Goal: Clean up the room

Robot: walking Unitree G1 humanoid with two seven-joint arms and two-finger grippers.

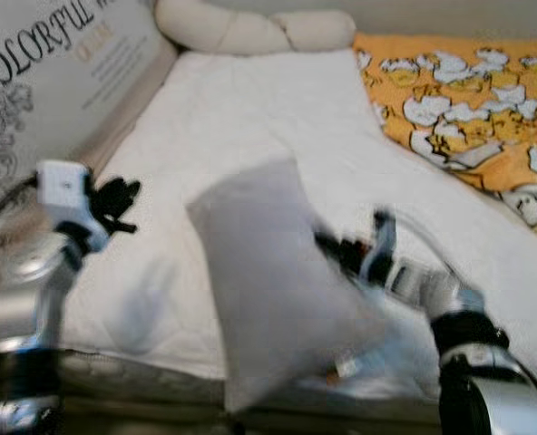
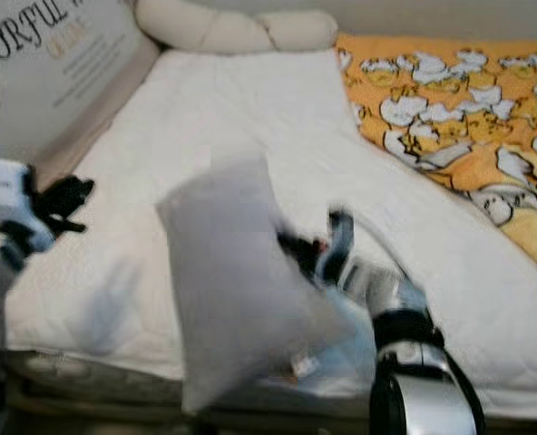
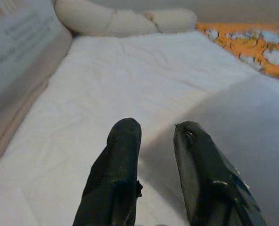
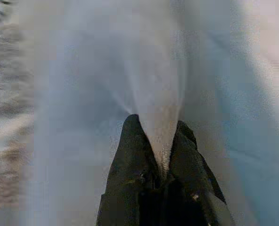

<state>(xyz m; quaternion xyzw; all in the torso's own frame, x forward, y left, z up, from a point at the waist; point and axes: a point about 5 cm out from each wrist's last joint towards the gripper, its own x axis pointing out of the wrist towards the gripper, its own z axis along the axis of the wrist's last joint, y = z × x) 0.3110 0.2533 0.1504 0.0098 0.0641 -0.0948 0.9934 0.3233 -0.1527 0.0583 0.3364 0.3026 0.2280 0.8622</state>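
A pale grey pillow [image 1: 268, 281] hangs blurred over the near edge of the white bed [image 1: 250, 118]. My right gripper [image 1: 327, 243] is shut on the pillow's edge; in the right wrist view its fingers [image 4: 135, 150] pinch a fold of the grey fabric [image 4: 158, 84]. My left gripper [image 1: 122, 201] hovers over the bed's left side, apart from the pillow. The left wrist view has its black fingers [image 3: 123, 165] open above the white sheet [image 3: 130, 80], nothing between them.
A long cream bolster [image 1: 250, 29] lies at the head of the bed. An orange blanket with white ducks [image 1: 468, 109] covers the right side. A printed panel with lettering [image 1: 42, 72] stands along the left.
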